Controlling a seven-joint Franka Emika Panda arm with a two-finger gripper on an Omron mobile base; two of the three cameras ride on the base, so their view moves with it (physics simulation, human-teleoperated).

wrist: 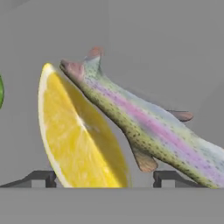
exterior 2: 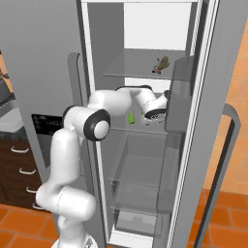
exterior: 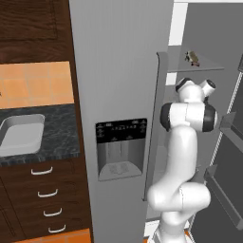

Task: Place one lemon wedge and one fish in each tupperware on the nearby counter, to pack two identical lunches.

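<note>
In the hand view a yellow lemon wedge (wrist: 78, 135) stands on its edge between my two finger tips. My gripper (wrist: 104, 178) is open around it, with a gap still showing on the right side. Just behind the wedge a speckled fish (wrist: 144, 124) with a pink stripe lies slanted on the fridge shelf. The right base view has my hand (exterior 2: 157, 109) reaching into the open fridge at the middle shelf. A second fish (exterior 2: 162, 64) lies on the shelf above. The black counter (exterior: 52, 128) is off to the left. A tupperware is in view on it.
The fridge's left door (exterior: 118, 95), with its dispenser, is closed beside my arm. The right door (exterior 2: 193, 121) stands open, and its bins partly cover my hand. A green item (exterior 2: 131, 117) sits left of the wedge. A tupperware stands on the counter.
</note>
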